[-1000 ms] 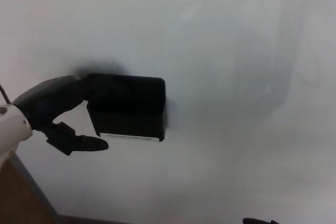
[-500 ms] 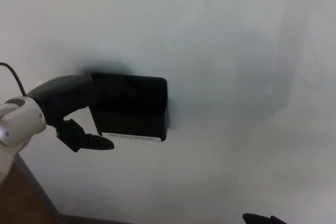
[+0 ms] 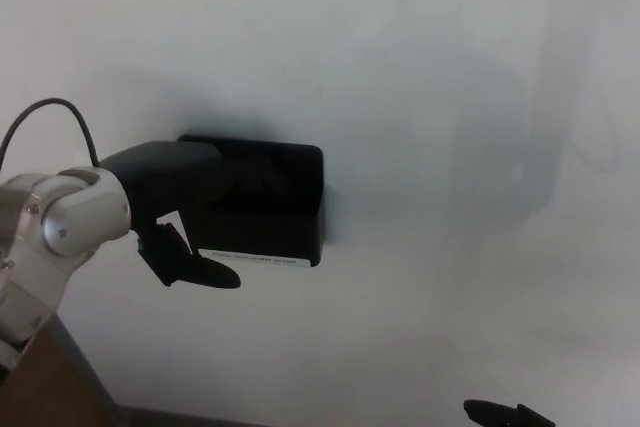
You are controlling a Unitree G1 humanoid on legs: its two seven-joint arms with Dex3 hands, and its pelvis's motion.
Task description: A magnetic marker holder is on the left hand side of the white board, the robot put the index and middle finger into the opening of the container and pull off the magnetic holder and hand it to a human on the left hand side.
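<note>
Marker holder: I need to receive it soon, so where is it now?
In the head view, the marker holder sits left of centre against the whiteboard, with the left hand at its left end.

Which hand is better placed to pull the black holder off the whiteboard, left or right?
Left. The left hand is already at the magnetic holder, fingers reaching into its top. The right hand barely shows at the bottom edge, far away.

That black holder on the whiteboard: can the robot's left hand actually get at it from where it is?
Probably yes. The left hand is already at the holder, its upper fingers lying over the holder's left end and its thumb just below the bottom edge. Nothing else on the whiteboard blocks it. Whether the fingers are inside the opening is unclear.
</note>
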